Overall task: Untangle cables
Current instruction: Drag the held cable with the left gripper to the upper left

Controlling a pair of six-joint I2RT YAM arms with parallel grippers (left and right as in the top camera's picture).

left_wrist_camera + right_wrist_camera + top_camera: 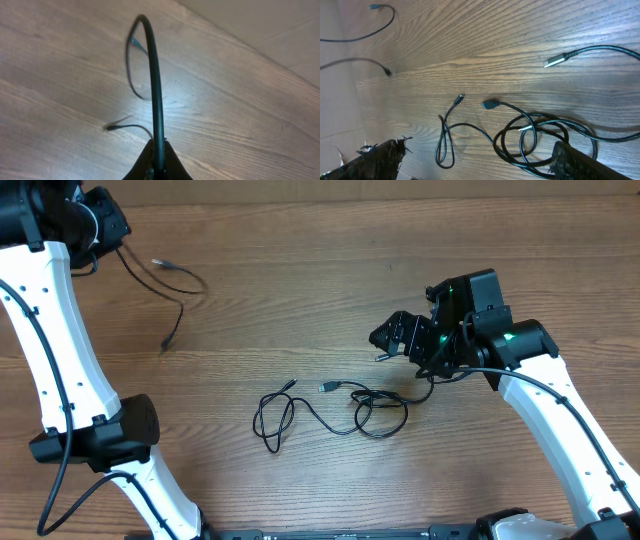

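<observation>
The cables (pixel 340 430) are thin, light and limp, so we expect them to snag rather than slide free. The stiff plugs, or the cord just behind them, look the surest hold. Two lie mid-bench: a bunched coil (pixel 540 134) and a long loop (pixel 273 418) whose cord runs into it. The third cable (pixel 165 280) lies well apart at the far left, clamped in our left pincer (pixel 159 155). Our right pincer (pixel 398 340) hangs with fingers wide apart just beside the coil, holding nothing. On the wooden bench (pixel 300 240) nothing seems to block the approach, though a silver plug (pixel 555 60) lies near it.
</observation>
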